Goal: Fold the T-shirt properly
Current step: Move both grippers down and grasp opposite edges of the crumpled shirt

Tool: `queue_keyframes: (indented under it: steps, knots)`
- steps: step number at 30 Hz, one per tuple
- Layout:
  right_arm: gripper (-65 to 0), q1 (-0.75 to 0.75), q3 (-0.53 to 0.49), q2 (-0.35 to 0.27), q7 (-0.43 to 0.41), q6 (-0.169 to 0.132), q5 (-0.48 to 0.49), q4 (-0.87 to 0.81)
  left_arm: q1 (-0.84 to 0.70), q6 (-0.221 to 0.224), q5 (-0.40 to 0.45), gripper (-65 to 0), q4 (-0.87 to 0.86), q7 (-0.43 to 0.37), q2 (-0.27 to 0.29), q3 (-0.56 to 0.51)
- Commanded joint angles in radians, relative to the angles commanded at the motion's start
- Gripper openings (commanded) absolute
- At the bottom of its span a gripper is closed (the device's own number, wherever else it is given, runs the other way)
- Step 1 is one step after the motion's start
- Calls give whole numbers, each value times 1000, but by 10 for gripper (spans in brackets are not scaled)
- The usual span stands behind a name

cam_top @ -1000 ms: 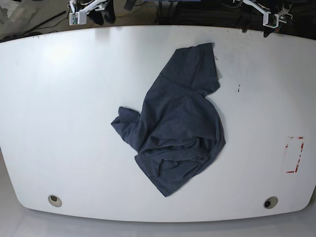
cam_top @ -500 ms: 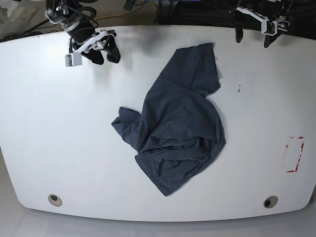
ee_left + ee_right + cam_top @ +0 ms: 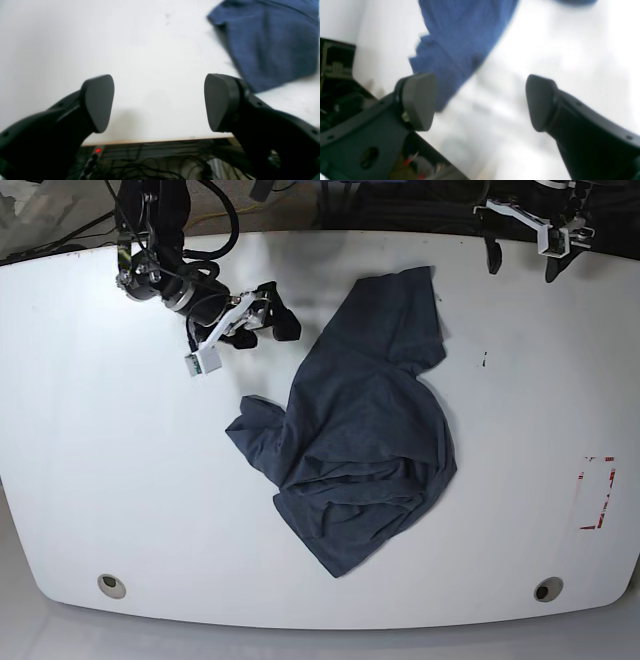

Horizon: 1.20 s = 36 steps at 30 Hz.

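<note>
While your right gripper (image 3: pixel 272 322) hangs spread wide and empty over the white table (image 3: pixel 120 460), the crumpled T-shirt (image 3: pixel 365 430) lies just beyond its fingertips (image 3: pixel 418 100), untouched. Far across the cloth, your left gripper (image 3: pixel 520 255) sits equally agape near the table's back edge, holding nothing, one shirt corner off to its right.

- White table (image 3: pixel 120 480), rounded corners, glossy; fills most of base view.
- T-shirt (image 3: pixel 360 440) lies crumpled on it, approx. centre, dark navy-grey.
- Red-marked rectangle (image 3: pixel 597 493) nr right edge.
- Two round holes nr front edge: left (image 3: pixel 111 585), right (image 3: pixel 547 590).
- Small dark speck (image 3: pixel 484 360) beside shirt.
</note>
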State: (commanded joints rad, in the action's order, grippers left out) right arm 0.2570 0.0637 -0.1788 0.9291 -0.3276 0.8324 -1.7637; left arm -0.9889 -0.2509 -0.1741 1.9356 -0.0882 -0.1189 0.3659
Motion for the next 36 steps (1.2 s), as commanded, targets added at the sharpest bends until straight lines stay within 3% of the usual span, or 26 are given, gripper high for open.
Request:
queue_keyframes:
  steps: [7,12,18,21,24,28,34,36]
  knots:
    - [-119,-106,-40,20,-14,0,-2,180,38,0,2,-125,0,6,0,34]
    - [-119,-178,-55,43,-57,0,-3,322,72,-2,2,-125,2,75,0,54]
    - [-138,-235,-186,44,-147,3,-3,387,84,-3,0,-125,2,86,0,54]
    - [-241,-235,-232,44,-216,17,-12,388,86,-3,0,-125,2,86,0,52]
    - [-422,-235,-267,44,-262,77,-61,388,92,-3,0,-125,2,86,0,49]
    - [-650,-235,-282,41,-282,89,-95,377,130,-2,0,-125,3,87,0,51]
    - [-650,-172,-279,-9,-282,89,-100,235,192,-2,2,-125,3,95,-2,46]
    - [-650,-144,-279,-34,-282,91,-100,169,224,-2,2,-125,3,140,-2,46]
